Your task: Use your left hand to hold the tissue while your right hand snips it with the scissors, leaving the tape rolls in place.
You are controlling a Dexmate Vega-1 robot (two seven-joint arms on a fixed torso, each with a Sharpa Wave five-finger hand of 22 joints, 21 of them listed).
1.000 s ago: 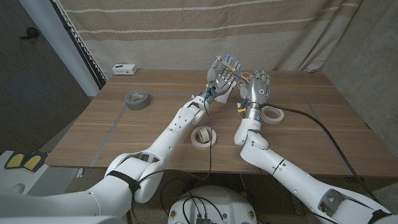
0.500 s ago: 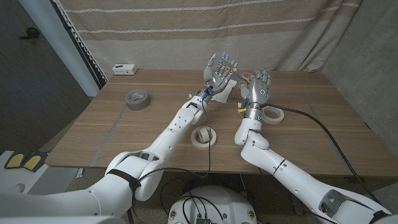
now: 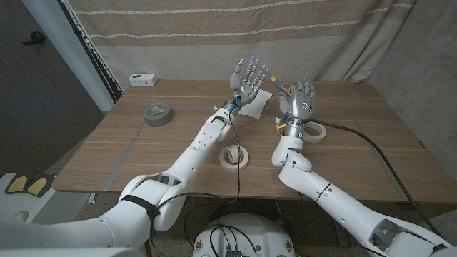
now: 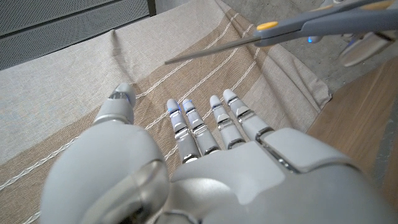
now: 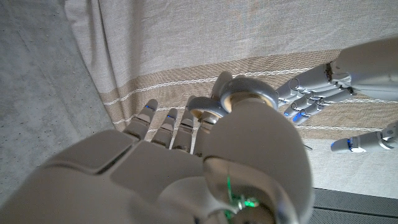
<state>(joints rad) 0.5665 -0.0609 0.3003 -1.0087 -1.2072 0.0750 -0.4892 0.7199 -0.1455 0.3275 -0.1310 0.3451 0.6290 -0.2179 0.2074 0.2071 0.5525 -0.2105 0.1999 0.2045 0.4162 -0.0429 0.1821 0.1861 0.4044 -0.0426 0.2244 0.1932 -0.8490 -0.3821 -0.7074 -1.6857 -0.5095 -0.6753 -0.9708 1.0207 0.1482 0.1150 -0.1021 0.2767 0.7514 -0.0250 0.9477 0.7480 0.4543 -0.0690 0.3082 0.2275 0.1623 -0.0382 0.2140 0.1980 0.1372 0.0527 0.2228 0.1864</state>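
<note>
- Left hand (image 3: 250, 77): raised above the tabletop's far edge, fingers spread and straight, holding nothing. The left wrist view confirms this: the fingers (image 4: 186, 124) reach toward the curtain with nothing between them.
- Tissue (image 3: 251, 106): lies white on the tabletop near the far edge, just below and beside the raised left hand. Not held; I cannot tell whether the hand touches it.
- Right hand (image 3: 298, 103): upright near the far edge, right of centre, gripping the scissors (image 4: 292, 28). In the right wrist view a grey handle loop (image 5: 245, 93) sits above the thumb. The left wrist view shows the blades running out past the left fingertips, close to shut as far as I can judge.
- Tape rolls: grey roll (image 3: 157, 114) toward the left edge, pale roll (image 3: 233, 156) near the front edge beside the left forearm, third roll (image 3: 313, 132) just beside the right wrist.
- Risk 1: with the tissue loose, any snip would push or fold it instead of cutting. Cause: no tension from the left hand.
- Risk 2: blade tips are near the left fingers; closing or swinging them now could strike a finger.
- Risk 3: lowering the right wrist could nudge the third roll; dragging the left forearm could shift the pale one.
- Risk 4: a light sheet may slide toward the far edge when pinched from above.
</note>
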